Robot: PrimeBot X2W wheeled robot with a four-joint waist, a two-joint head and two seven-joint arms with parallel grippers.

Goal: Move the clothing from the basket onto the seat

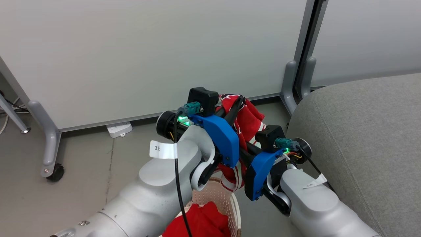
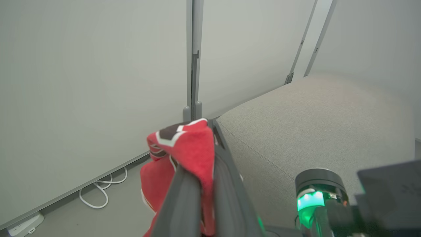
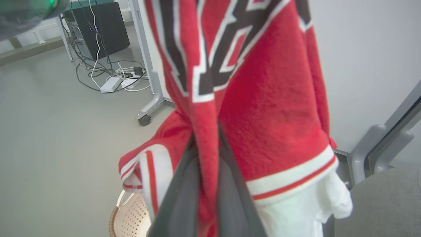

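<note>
While both claws pinch it, the jersey (image 1: 250,120) hangs in the air above the basket (image 1: 225,199), just beside the rounded edge of the seat (image 1: 361,138) and not on it. It's bright red and fleecy, with big black block letters outlined in white and a white hem carrying a thin red stripe. The cloth is bunched and folded, so the lettering can't be read.

The left gripper (image 1: 239,98) is up top, its fingers nearly closed on a fold of the red fabric. The right gripper (image 3: 205,141) sits lower, fingers squeezed together with a ridge of jersey between them. In the head view its fingertips are lost behind the left wrist's blue housing.

Down in the basket lies the second garment (image 1: 200,220), plain red and crumpled, partly covered by the left forearm (image 1: 158,191) and cut off at the bottom edge. Pale white cloth dangles under the hem in the right wrist view, and I can't tell whether it belongs to the jersey. Beyond are grey floor (image 1: 82,171) and a white partition wall (image 1: 131,49).
</note>
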